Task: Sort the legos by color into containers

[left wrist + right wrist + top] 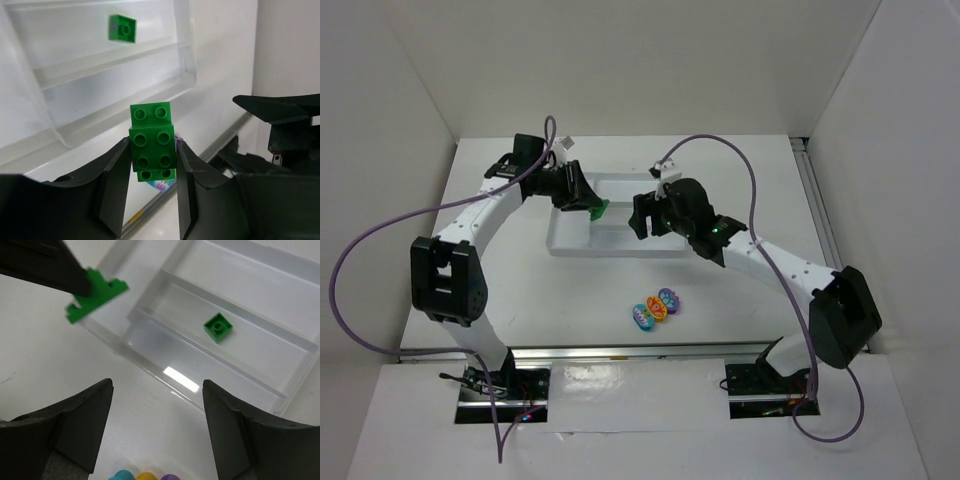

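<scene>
My left gripper (590, 204) is shut on a green lego piece (601, 210), which looks like two green bricks stuck together. It holds the piece above the left part of the white tray (620, 242). In the left wrist view the piece (151, 131) sits clamped between both fingers of that gripper (153, 145). One more green brick (122, 27) lies in a tray compartment and also shows in the right wrist view (218, 326). My right gripper (157, 386) is open and empty over the tray's near edge. Teal (642, 316), orange (658, 308) and purple (668, 298) oval things lie together on the table.
The tray's raised dividers (235, 347) run along its length, except one that runs across it. The right arm's gripper body (285, 117) is close on the right of my left gripper. White walls enclose the table on three sides.
</scene>
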Motion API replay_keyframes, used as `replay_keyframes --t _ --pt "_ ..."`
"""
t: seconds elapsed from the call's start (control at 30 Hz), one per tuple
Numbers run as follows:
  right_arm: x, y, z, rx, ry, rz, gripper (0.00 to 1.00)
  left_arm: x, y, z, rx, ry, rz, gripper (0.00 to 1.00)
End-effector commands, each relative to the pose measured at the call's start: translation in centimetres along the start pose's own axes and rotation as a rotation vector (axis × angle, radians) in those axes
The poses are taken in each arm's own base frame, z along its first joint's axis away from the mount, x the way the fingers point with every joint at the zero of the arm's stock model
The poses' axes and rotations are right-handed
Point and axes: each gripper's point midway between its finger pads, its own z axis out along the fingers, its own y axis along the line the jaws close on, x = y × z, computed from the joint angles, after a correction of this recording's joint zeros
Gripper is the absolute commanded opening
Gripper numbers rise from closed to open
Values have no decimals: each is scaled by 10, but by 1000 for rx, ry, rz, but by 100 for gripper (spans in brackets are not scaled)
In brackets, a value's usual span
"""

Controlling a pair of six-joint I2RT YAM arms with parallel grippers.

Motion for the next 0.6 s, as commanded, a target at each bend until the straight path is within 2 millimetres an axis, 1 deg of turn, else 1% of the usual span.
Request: replay_keyframes --t 0.0,0.03,0.07,0.1,0.13,0.17,0.23,0.27,0.3,0.33,0.37,0.4,0.43,0.47,0.5,0.53,0.57 --pt "-28 37 -11 -183 -88 -42 80 8 -35 -3 187 59 56 0" --pt "-34 39 -16 -200 -93 -40 80 8 -39 -2 224 55 76 0" --pt "-38 44 -18 -229 -98 -53 80 12 -48 -3 295 88 81 0" --pt "-41 54 -21 -287 -99 -72 80 13 -51 -3 326 104 92 0" --pt "-42 60 -25 -308 -105 -91 80 11 -58 -5 362 113 109 0" --pt "-49 60 -26 -305 -105 -124 86 15 -63 -8 406 141 123 0" --pt "-51 57 -22 -266 -81 -145 93 18 -66 -6 417 156 131 0" --pt "-52 55 -19 -248 -55 -142 93 15 -69 -8 420 148 141 0" --pt "-59 56 -20 -243 -69 -123 93 14 -67 -7 411 144 141 0" --pt "-59 55 -18 -229 -59 -102 93 12 -65 -5 394 136 140 0" --pt "-66 58 -19 -234 -73 -74 91 10 -67 -7 382 123 139 0" --pt "-69 60 -17 -222 -70 21 88 9 -64 -6 360 115 122 0" --pt "-71 56 -16 -200 -71 84 81 8 -63 -2 320 93 127 0" --pt "-72 61 -14 -224 -69 123 81 4 -63 -5 300 63 132 0" --pt "-76 66 -15 -233 -75 207 79 0 -64 -3 264 33 121 0" --pt "-76 74 -13 -260 -72 236 77 -2 -66 0 258 11 124 0" --pt "-79 76 -13 -266 -78 263 77 -7 -68 -2 244 -15 116 0"
